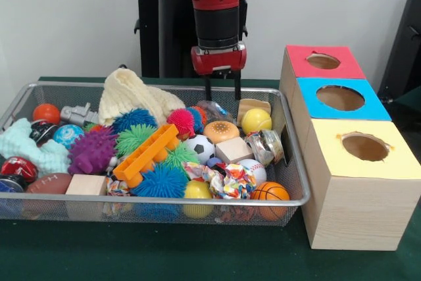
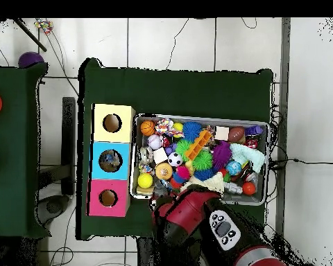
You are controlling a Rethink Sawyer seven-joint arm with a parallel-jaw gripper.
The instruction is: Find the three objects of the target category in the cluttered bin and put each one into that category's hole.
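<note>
The work stood at the search stage, by the look of it: nothing was held, and all three holes showed no object going in. The jaws hung fully open and empty, their two dark prongs pointing straight down above the far edge of the bin, over the patch behind the pink spiky ball and the soccer ball.

The target category could not be told from the scene. Candidates lay all through the heap: a basketball at the near right corner, a yellow ball by the right wall, a baseball, a blue spiky ball and an orange block in the middle.

The box stood just beside the bin on the green surface, with red, blue and yellow holes.

The arm came down nearly vertical, wrist upright. The next move probably called for a descent onto one exposed item, picked clear of its neighbours, since the pile was tightly packed.
</note>
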